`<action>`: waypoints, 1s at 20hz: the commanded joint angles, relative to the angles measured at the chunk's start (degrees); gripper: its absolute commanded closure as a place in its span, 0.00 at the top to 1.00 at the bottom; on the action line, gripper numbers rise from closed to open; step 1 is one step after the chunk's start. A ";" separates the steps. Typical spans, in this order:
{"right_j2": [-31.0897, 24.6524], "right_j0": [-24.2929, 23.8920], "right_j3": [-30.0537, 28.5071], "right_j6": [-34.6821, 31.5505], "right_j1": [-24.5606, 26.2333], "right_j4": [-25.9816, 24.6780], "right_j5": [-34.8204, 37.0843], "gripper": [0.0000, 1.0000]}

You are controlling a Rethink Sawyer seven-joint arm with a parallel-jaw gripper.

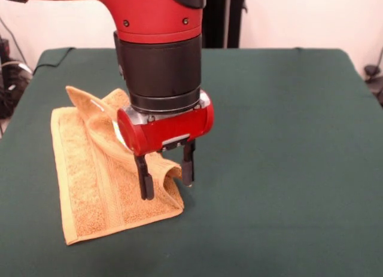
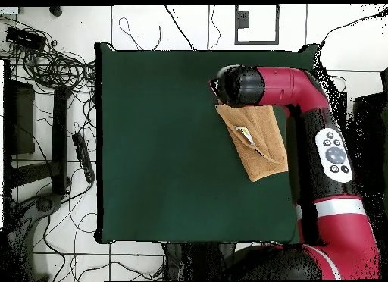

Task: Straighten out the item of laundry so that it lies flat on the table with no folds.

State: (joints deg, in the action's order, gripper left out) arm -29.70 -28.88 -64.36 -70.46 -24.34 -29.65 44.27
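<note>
Gripper (image 1: 167, 175): fingers apart, in the air above the towel, not clamped | towel (image 1: 96, 187): on the table (image 1: 287, 139) beside one edge, one side flopped over itself | risk: closing might catch both layers, dragging the fold along.

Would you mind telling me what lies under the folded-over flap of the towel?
Under the raised flap lies more of the same towel, resting on the green table. The open gripper is still above the towel. The arm hides the towel's far edge.
</note>
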 commanded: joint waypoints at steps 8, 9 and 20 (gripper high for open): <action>-6.67 1.78 2.09 17.60 6.48 -1.13 6.02 1.00; -6.68 1.78 2.10 17.54 6.59 -1.09 6.00 1.00; -4.49 1.04 -0.88 15.12 3.45 -1.34 6.84 1.00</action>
State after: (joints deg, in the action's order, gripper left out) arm -30.15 -29.14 -60.98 -70.46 -19.59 -29.88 44.27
